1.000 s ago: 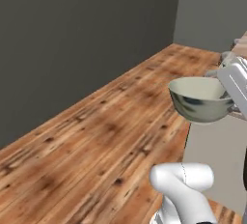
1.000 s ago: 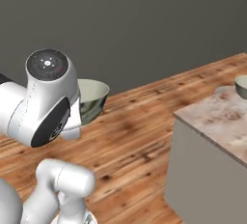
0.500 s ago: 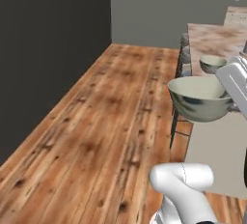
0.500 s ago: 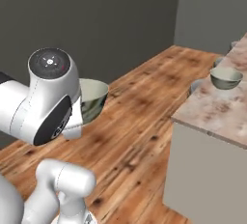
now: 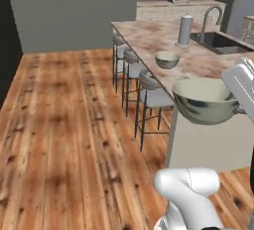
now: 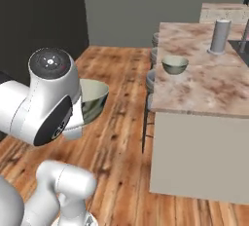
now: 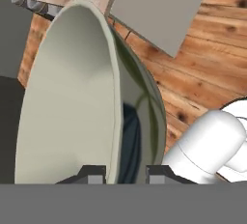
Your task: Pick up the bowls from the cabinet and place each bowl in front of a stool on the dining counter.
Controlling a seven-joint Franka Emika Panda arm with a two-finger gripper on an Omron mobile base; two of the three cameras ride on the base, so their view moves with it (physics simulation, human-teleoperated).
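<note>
A: Where are the 2 bowls?
B: 1 bowl [image 5: 167, 59] sits upright on the marbled dining counter [image 5: 149, 38], near its edge above the grey stools [image 5: 153, 95]. The other bowl [image 7: 91, 97], glossy grey-green outside and cream inside, is clamped by its rim in the end effector [image 7: 125, 174], off the counter.
</note>
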